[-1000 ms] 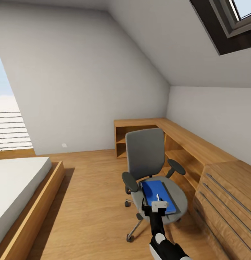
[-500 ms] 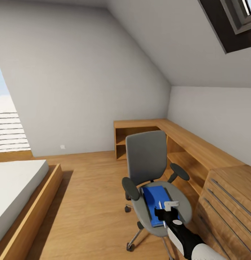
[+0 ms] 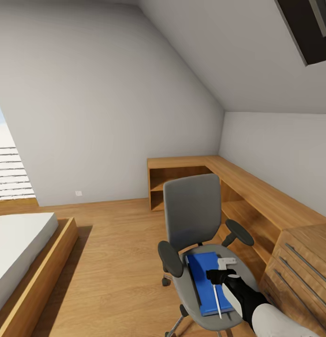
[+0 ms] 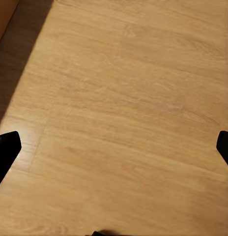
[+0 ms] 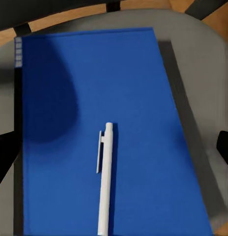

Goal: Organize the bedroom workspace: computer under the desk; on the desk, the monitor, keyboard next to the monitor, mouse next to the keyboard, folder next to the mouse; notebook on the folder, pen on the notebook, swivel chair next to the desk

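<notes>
The bedroom has grey walls [image 3: 102, 93], a sloped ceiling and a plank floor [image 3: 111, 252], with a wood-framed bed [image 3: 27, 262] at the left and low wooden cabinets [image 3: 256, 196] along the right wall. The chair [image 3: 193, 220] stands beside the cabinets. The blue folder [image 5: 104, 132] lies flat on its grey seat, the pen [image 5: 105, 177] resting on it. The right gripper [image 3: 224, 270] hovers over the folder, fingers spread. The left gripper's fingers [image 4: 6, 147] are spread above bare floor.
</notes>
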{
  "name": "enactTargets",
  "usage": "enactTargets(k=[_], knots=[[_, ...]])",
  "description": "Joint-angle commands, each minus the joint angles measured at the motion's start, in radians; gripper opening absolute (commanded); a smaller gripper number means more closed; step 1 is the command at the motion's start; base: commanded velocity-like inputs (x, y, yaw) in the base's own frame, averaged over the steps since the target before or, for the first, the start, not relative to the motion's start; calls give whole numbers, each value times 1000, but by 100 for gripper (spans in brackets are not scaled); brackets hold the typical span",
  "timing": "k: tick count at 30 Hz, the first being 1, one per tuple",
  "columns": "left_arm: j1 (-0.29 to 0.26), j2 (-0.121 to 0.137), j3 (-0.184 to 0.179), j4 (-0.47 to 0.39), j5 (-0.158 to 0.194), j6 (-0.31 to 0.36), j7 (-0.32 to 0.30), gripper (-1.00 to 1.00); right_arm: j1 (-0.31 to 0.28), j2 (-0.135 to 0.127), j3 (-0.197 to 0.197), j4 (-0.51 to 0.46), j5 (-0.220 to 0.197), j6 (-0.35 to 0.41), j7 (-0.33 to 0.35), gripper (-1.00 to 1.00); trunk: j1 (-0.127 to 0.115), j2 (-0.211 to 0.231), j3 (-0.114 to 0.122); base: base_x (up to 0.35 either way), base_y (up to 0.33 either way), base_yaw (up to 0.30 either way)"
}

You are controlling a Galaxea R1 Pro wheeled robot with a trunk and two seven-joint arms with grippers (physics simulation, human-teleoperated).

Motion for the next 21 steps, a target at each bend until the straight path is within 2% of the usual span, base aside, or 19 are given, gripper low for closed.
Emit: enactTargets(k=[1,10,12,18,21], knots=[[0,-2,6,-11,2,0,-8,100,-2,-3,8,-3,-10,9,-7,100,0,0,-1,59,0,0],[0,-7,7,-89,3,1,-9,100,-12,-13,7,-3,-10,63,-5,100,0,0,-1,21,0,0],[0,-9,8,-109,4,2,-9,100,-13,-13,7,-4,-10,80,-6,100,8,-14,-7,4,0,0],[0,-41,10,-203,6,15,-8,100,-18,-25,6,-10,-14,114,-6,100,31,-56,-26,1,0,0],[0,-48,12,-258,8,64,-8,100,-21,-34,-1,-11,-32,122,-6,100,42,-77,-35,0,0,0]])
